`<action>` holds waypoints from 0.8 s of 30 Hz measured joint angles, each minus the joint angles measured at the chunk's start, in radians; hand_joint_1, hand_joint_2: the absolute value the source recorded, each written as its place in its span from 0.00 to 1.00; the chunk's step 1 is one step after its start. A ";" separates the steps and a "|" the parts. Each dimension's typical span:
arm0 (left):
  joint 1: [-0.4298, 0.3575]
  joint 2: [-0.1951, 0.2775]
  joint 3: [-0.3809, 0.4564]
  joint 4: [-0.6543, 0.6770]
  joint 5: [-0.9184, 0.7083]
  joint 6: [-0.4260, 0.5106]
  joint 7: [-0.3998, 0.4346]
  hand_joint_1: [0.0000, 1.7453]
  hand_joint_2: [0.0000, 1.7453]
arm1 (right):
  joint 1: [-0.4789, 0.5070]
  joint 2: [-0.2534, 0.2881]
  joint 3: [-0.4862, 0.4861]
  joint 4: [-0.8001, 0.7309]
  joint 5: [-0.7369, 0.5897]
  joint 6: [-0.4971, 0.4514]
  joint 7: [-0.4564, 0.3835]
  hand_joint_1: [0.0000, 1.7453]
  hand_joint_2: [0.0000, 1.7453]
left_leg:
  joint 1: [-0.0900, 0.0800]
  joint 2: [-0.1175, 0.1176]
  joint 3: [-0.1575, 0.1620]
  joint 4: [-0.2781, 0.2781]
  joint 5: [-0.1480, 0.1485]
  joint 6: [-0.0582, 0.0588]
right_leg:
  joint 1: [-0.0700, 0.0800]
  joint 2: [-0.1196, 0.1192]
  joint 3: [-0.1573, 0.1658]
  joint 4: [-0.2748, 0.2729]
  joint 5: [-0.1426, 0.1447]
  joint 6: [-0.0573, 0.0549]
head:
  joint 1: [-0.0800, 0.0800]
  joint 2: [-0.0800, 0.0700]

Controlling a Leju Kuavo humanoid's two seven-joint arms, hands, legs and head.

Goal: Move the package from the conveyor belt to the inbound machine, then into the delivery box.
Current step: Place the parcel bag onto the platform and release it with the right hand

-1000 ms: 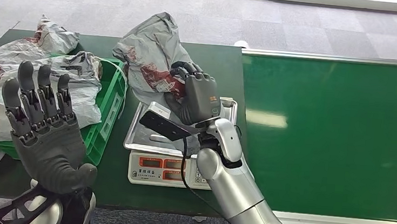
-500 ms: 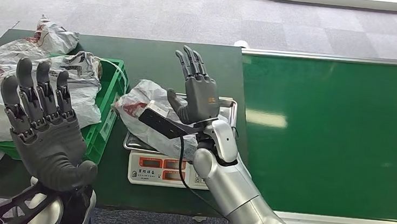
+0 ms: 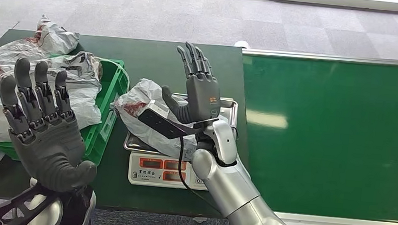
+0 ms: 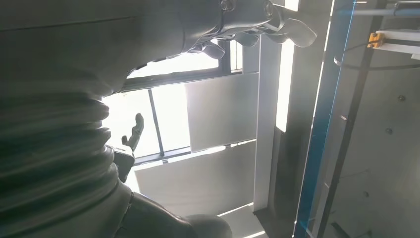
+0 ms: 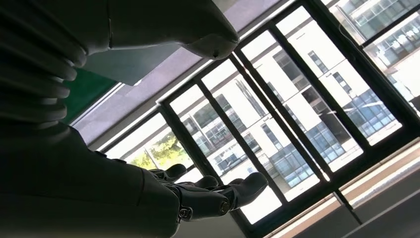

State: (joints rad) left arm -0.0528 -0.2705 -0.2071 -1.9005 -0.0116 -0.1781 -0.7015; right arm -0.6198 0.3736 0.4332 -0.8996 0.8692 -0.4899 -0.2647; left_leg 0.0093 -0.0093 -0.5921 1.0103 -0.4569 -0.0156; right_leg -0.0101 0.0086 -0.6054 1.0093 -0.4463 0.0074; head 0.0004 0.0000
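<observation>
A crumpled grey package [image 3: 145, 116] with red print lies on the steel pan of the scale [image 3: 229, 105], the inbound machine, and hangs over its left side. My right hand [image 3: 197, 93] is raised above the pan, fingers spread upward, holding nothing; its fingertips [image 5: 237, 191] show against windows in the right wrist view. My left hand [image 3: 43, 131] is raised at the near left, upright with fingers spread, empty. The green delivery box [image 3: 107, 107] stands left of the scale with grey packages in it. The green conveyor belt [image 3: 336, 135] runs to the right.
More grey packages [image 3: 39, 44] are piled on the dark green table [image 3: 158, 54] at the far left, spilling over the box. The scale's red display [image 3: 162, 166] faces the near edge. Grey floor lies beyond the table.
One second ago my right hand held the package up above the scale. It has let go; the package now lies on the pan and the hand stands open above it.
</observation>
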 joint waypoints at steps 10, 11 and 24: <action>-0.002 0.000 0.000 0.036 -0.053 0.045 0.000 0.00 1.00 | 0.171 -0.005 -0.074 -0.398 -0.304 -0.171 -0.315 0.00 1.00 | 0.000 0.001 0.000 0.000 -0.002 0.000 | -0.001 0.001 -0.001 0.000 -0.001 0.000 | 0.000 0.000; -0.003 0.000 0.000 0.040 -0.056 0.048 0.000 0.00 1.00 | 0.183 -0.006 -0.079 -0.427 -0.308 -0.173 -0.320 0.00 1.00 | 0.000 0.001 0.000 0.000 -0.002 0.000 | -0.001 0.001 -0.001 0.000 -0.001 0.000 | 0.000 0.000; -0.202 0.056 0.120 0.491 -0.439 0.335 0.167 0.00 1.00 | 0.356 -0.022 -0.203 -1.109 -0.269 -0.211 -0.435 0.00 1.00 | -0.001 -0.001 0.001 0.000 -0.001 0.000 | -0.001 -0.001 0.000 -0.001 -0.001 0.000 | 0.000 0.000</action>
State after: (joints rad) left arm -0.2549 -0.2143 -0.0868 -1.4100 -0.4510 0.1572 -0.5345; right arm -0.2635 0.3514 0.2306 -2.0088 0.5998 -0.7008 -0.6997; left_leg 0.0085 -0.0098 -0.5908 1.0105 -0.4581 -0.0156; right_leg -0.0108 0.0077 -0.6051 1.0087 -0.4469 0.0071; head 0.0007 0.0000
